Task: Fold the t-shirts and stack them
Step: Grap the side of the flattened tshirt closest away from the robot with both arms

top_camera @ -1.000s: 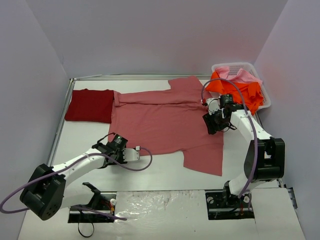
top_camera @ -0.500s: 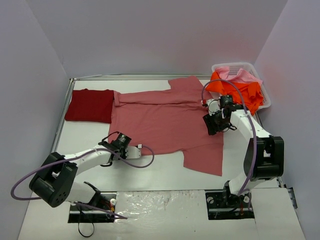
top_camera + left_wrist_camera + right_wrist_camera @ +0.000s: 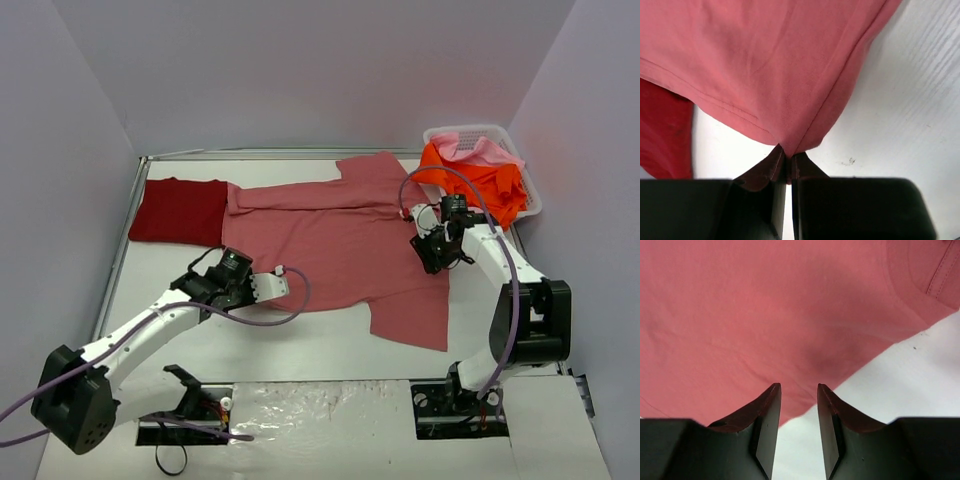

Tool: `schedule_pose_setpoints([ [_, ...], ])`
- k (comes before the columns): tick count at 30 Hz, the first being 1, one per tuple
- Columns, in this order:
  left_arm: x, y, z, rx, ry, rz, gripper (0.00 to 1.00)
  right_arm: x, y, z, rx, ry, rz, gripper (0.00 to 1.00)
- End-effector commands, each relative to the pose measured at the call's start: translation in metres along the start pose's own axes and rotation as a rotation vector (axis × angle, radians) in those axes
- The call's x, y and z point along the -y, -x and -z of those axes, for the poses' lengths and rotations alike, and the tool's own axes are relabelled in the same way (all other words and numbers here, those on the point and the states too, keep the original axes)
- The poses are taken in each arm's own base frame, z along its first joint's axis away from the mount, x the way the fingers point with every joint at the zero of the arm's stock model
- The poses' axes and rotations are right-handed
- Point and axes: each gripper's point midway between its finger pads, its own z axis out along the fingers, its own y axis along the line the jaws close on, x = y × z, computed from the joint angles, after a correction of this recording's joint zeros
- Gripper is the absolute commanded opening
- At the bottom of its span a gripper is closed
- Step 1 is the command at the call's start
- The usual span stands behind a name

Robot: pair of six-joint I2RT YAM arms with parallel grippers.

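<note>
On the white table (image 3: 330, 345), left gripper (image 3: 788, 157) clamps a corner of the rose-red t-shirt (image 3: 330, 240); right gripper (image 3: 799, 390), jaws apart, should pinch cloth before both lift.

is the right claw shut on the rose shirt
No, the right wrist view shows the right claw with a clear gap between its fingers, over the rose shirt.

The white left arm (image 3: 150, 325) reaches low and forward, its black left gripper (image 3: 788, 159) pinched tight on a corner of the muted rose-red t-shirt (image 3: 765, 60). The white right arm (image 3: 500, 262) bends inward, its black right gripper (image 3: 799, 390) tipped down, jaws narrowly parted.
</note>
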Motion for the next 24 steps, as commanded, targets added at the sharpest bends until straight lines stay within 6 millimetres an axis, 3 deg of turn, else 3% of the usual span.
schedule_pose_setpoints([
  [1, 0.009, -0.022, -0.014, -0.114, -0.026, 0.114, 0.02, 0.001, -0.03, 0.018, -0.066, -0.037, 0.133, 0.31],
  [6, -0.003, -0.041, -0.046, -0.2, -0.051, 0.262, 0.02, -0.003, -0.055, 0.022, -0.13, -0.013, 0.275, 0.31],
  [7, -0.018, -0.04, -0.048, -0.177, -0.042, 0.34, 0.02, -0.005, -0.059, 0.021, -0.135, -0.003, 0.281, 0.29],
  [9, -0.026, -0.044, -0.061, -0.177, -0.085, 0.428, 0.02, -0.01, -0.064, 0.021, -0.143, 0.023, 0.309, 0.27],
  [10, -0.048, -0.042, -0.062, -0.138, -0.069, 0.514, 0.02, -0.012, -0.064, 0.023, -0.135, 0.027, 0.321, 0.27],
  [11, -0.05, -0.046, -0.072, -0.152, -0.101, 0.556, 0.02, -0.017, -0.067, 0.022, -0.132, 0.047, 0.333, 0.28],
  [12, -0.075, -0.044, -0.071, -0.124, -0.079, 0.609, 0.02, -0.018, -0.067, 0.025, -0.118, 0.052, 0.376, 0.34],
  [14, -0.078, -0.043, -0.084, -0.115, -0.16, 0.665, 0.02, -0.026, -0.072, 0.025, -0.097, 0.098, 0.465, 0.37],
  [15, -0.085, -0.042, -0.086, -0.108, -0.167, 0.688, 0.02, -0.028, -0.069, 0.028, -0.07, 0.096, 0.499, 0.41],
  [16, -0.106, -0.038, -0.083, -0.082, -0.15, 0.711, 0.02, -0.031, -0.068, 0.029, -0.055, 0.105, 0.525, 0.42],
  [19, -0.113, -0.032, -0.094, -0.061, -0.232, 0.776, 0.02, -0.038, -0.056, 0.034, -0.004, 0.134, 0.577, 0.45],
  [20, -0.126, -0.025, -0.099, -0.036, -0.237, 0.789, 0.02, -0.044, -0.05, 0.037, 0.016, 0.164, 0.585, 0.46],
  [24, -0.132, -0.022, -0.111, -0.042, -0.271, 0.806, 0.02, -0.064, -0.04, 0.039, 0.047, 0.219, 0.662, 0.49],
])
